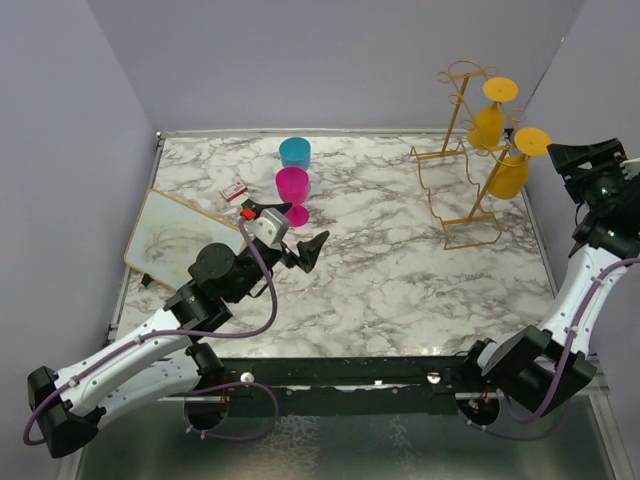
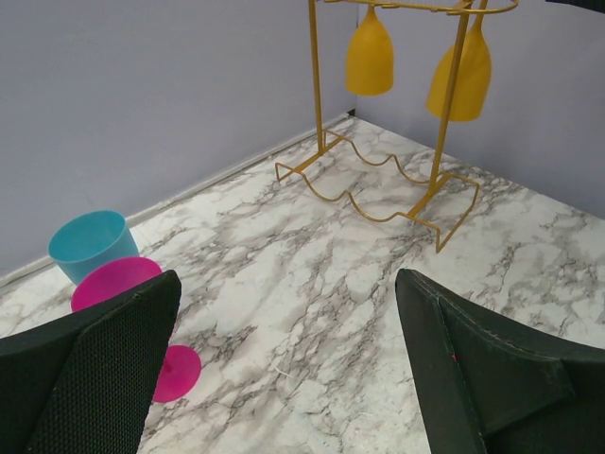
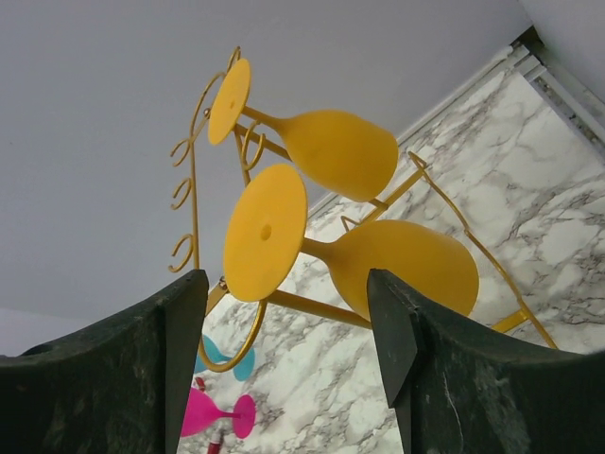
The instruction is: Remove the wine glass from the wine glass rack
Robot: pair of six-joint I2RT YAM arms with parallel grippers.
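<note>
Right wrist view: right gripper (image 3: 284, 284), jaws apart, near the nearer yellow wine glass (image 3: 406, 265) hanging inverted from the thin gold wire rack (image 3: 194, 189), likely light and slick, best taken by its stem (image 3: 319, 249).

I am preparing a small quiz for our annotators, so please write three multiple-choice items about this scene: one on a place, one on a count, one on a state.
1. Where on the table does the wine glass rack stand?
A. far right part
B. near left corner
C. the middle

2. How many yellow wine glasses hang on it?
A. one
B. two
C. four

3. How is the right gripper?
A. shut on a glass
B. shut, empty
C. open, empty

Key:
1 A, the top view shows it at the far right.
2 B, two hang upside down by their feet.
3 C, its fingers stand wide apart and hold nothing.
</note>
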